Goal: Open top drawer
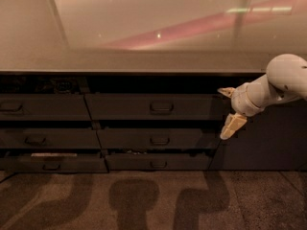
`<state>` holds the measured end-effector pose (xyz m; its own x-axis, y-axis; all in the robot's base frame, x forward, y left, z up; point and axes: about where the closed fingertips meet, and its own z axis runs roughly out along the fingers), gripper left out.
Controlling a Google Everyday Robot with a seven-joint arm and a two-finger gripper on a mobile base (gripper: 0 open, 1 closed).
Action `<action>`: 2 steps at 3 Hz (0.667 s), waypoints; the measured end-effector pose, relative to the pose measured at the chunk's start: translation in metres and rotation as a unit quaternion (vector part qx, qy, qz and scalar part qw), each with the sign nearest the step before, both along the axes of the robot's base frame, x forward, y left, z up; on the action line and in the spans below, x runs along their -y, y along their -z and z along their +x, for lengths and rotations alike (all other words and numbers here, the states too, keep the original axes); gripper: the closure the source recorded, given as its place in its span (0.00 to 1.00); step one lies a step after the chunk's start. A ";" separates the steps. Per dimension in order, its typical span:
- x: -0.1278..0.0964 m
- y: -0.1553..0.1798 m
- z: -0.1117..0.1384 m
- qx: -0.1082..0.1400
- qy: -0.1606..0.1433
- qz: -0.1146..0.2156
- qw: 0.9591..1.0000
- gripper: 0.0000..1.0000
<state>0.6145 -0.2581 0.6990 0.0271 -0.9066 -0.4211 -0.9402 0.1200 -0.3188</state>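
Note:
The top drawer (153,107) is the wide dark grey front in the middle column, just under the counter edge. Its small loop handle (161,107) sits at its centre, and a dark gap shows above the front. My gripper (227,110) hangs at the drawer's right end, well to the right of the handle. It is open, with one cream finger (225,91) up, the other finger (233,126) down, and nothing between them. The white arm (283,80) reaches in from the right edge.
A pale glossy countertop (144,37) overhangs the drawers. Two narrower drawers (156,140) lie below the top one, and a left column of drawers (43,108) stands beside it. A plain dark panel (268,138) is behind the gripper. Brown carpet (144,200) carries the robot's shadows.

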 end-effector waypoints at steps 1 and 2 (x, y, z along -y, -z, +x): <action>-0.006 0.000 0.015 -0.012 0.011 -0.016 1.000 0.00; -0.006 0.000 0.015 -0.013 0.011 -0.016 1.000 0.00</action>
<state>0.6298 -0.2525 0.6988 -0.0035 -0.9202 -0.3914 -0.9452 0.1309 -0.2992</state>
